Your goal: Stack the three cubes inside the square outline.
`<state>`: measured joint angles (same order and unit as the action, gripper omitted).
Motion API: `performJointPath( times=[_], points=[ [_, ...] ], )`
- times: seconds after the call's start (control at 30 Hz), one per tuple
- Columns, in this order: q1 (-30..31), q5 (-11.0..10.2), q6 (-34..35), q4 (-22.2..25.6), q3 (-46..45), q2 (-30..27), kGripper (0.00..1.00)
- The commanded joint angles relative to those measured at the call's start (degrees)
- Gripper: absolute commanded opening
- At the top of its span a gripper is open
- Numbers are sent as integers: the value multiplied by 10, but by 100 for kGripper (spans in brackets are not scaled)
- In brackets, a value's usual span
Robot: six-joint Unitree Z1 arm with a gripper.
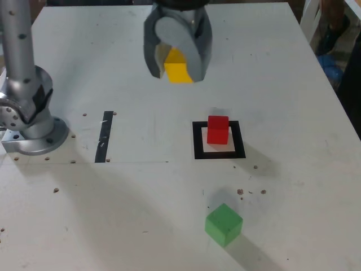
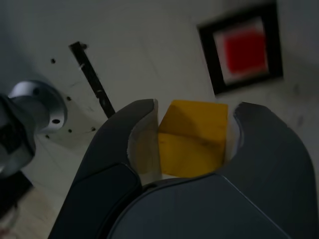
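The pale, matte surface (image 1: 130,192), marked with small dark holes and scuffs, spreads under everything in the exterior view; the silver-grey metal robot arm (image 1: 23,62) stands on its round base at that view's left, while its grey curved jaws (image 1: 179,66) hang near the top, grasping the small matte yellow cube (image 1: 179,70) above the surface, one finger on either side of it. The flat square outline (image 1: 198,148), thick and black with a white centre, lies right of the middle in the exterior view. A narrow flat black strip (image 1: 104,137) lies between the arm's base and the outline. The solid matte green cube (image 1: 224,224) rests on the surface, nearer the exterior view's bottom, outside the outline, and the small matte red cube (image 1: 218,131) sits inside it
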<state>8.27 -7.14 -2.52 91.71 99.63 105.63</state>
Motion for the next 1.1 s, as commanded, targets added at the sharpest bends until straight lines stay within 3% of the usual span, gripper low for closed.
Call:
performJointPath(
  times=[0.0,0.27,0.4,1.07],
  points=[
    [-12,0,7,3,2,12,34],
    [-48,28,26,-6,32,70,36],
    [-43,32,36,-5,61,92,36],
    [-44,22,38,-8,96,158,33]
  ],
)
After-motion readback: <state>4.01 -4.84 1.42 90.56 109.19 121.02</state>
